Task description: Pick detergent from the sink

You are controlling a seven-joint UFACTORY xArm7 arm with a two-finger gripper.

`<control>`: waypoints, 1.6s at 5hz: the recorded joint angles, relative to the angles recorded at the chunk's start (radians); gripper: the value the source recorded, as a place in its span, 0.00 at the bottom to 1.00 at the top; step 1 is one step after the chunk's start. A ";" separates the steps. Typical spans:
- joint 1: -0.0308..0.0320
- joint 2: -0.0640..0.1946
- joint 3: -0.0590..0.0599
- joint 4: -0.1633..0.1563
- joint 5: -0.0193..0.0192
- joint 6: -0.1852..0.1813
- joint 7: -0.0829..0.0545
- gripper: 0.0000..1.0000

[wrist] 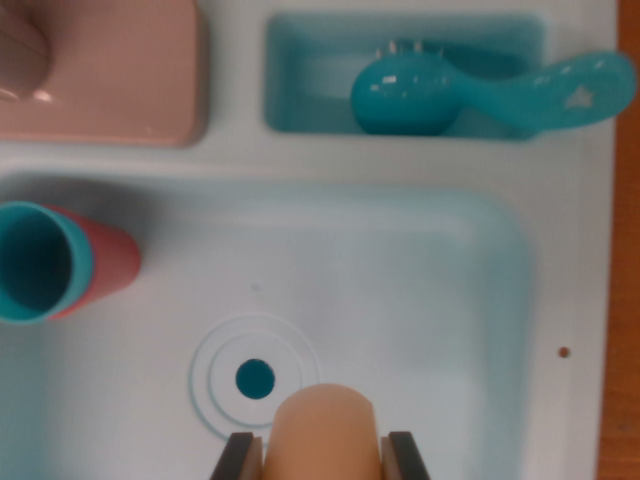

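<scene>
Nearest to the camera, at the bottom edge of the wrist view, a peach-coloured rounded bottle, most likely the detergent, sits between the two dark fingers of the gripper. The jaws stand on either side of it and seem to touch its sides, so they look clamped on it, and the bottle appears to be held above the sink and not resting on its floor. Such a hold on both flanks suits a round body, because it cannot roll out sideways. Below the bottle lies the drain, a white ring with a dark teal hole. In the basin, at the wrist view's left, a cup lies on its side, teal inside and red outside, and it looks empty. Behind the basin a small teal compartment holds a teal brush, whose handle reaches over the rim to the right. A pink block fills the upper left corner.
</scene>
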 joint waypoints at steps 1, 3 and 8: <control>0.0002 -0.013 0.000 0.033 -0.0036 0.046 0.004 1.00; 0.0005 -0.026 0.000 0.067 -0.0073 0.093 0.008 1.00; 0.0010 -0.053 0.000 0.135 -0.0147 0.187 0.017 1.00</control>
